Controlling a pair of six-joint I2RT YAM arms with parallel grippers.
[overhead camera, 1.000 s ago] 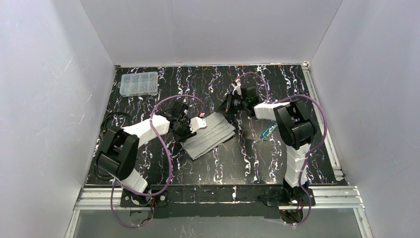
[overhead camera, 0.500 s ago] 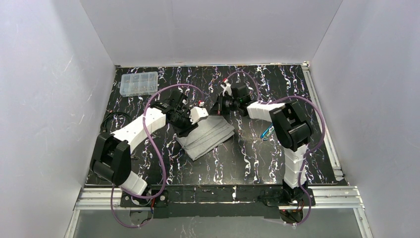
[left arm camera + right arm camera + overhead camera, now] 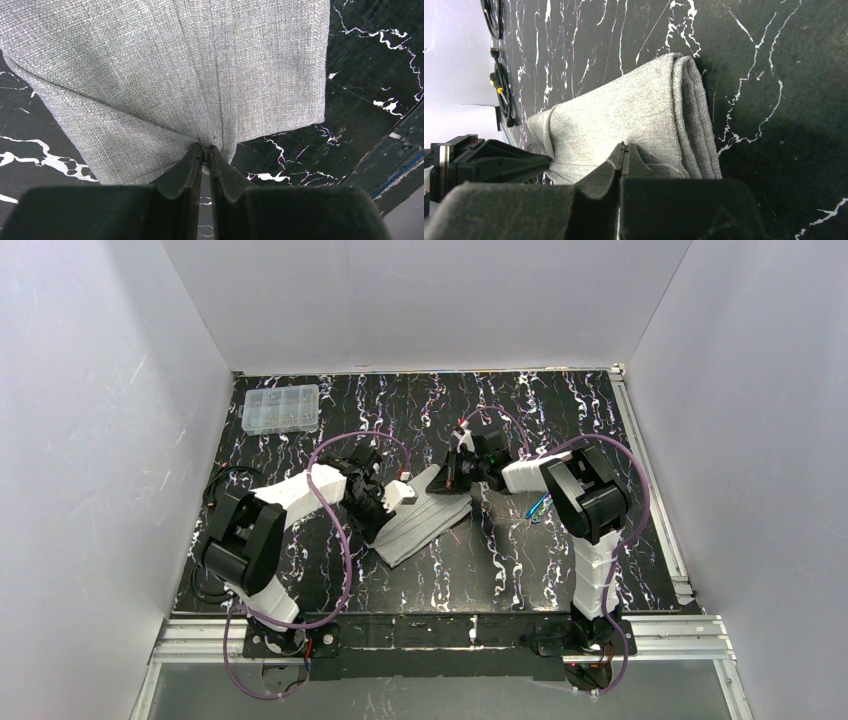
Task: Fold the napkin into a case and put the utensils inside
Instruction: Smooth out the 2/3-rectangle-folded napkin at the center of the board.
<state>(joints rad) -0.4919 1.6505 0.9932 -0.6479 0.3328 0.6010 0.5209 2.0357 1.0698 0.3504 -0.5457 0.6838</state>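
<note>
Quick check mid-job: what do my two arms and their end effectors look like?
The left arm and right arm have white link covers with black joint housings, each trailing a looping purple cable. The left end effector and right end effector each have two black, tapering fingers.

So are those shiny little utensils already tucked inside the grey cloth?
No, the utensils lie out on the black table, apart from the folded napkin.
</note>
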